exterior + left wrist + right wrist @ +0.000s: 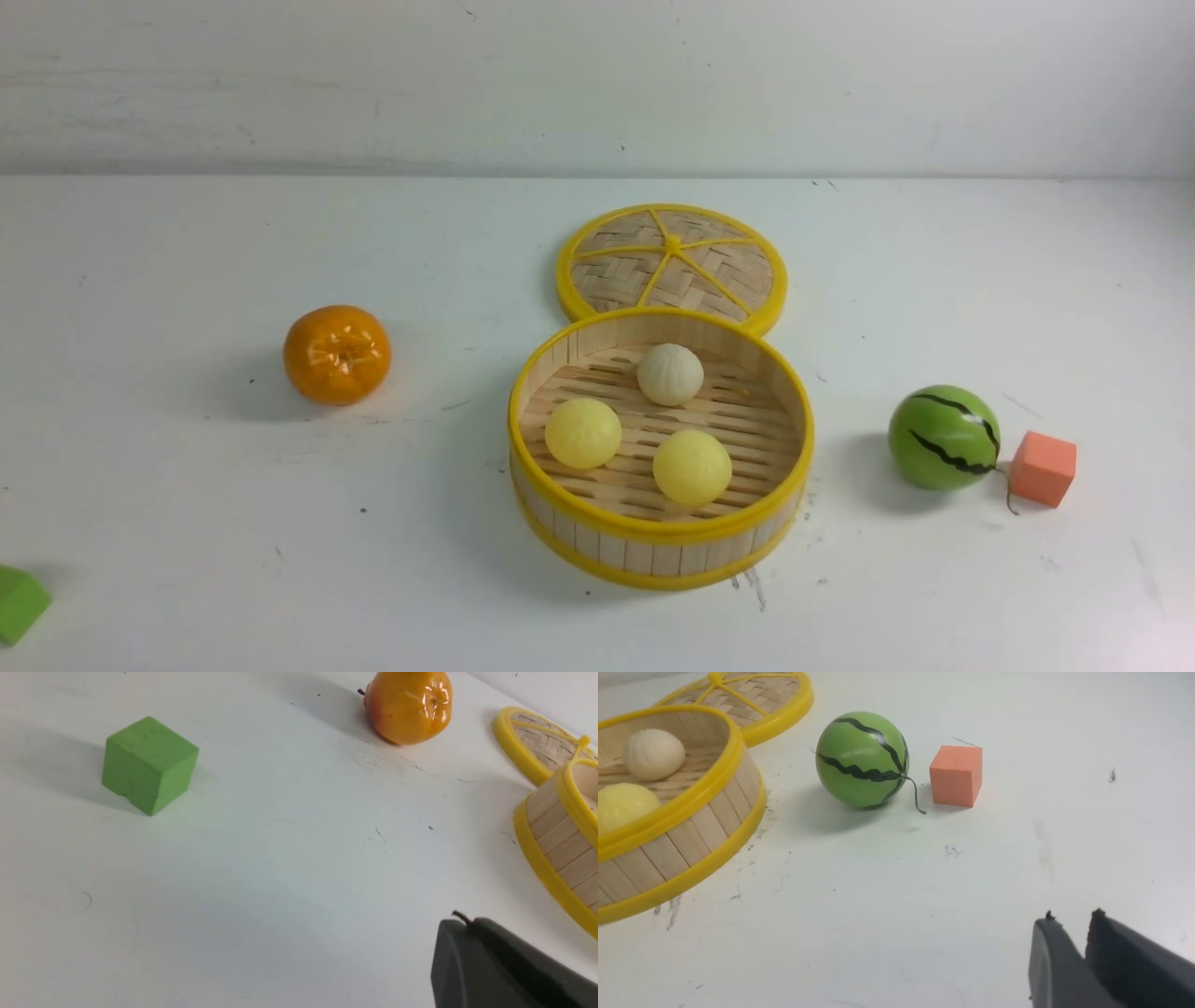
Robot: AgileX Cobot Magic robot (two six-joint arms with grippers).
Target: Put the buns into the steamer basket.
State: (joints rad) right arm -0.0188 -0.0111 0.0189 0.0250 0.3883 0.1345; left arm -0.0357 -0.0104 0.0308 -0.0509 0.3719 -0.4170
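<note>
you can see all three small round toy buns, the cream-white pleated one (669,373) and two smooth pale yellow ones (583,432) (691,467), lying inside the round bamboo steamer basket with yellow rims (660,532). the right gripper (1073,924) is pressed nearly closed on nothing, well clear of the basket; the left gripper (467,924) is fully shut on nothing.
</note>
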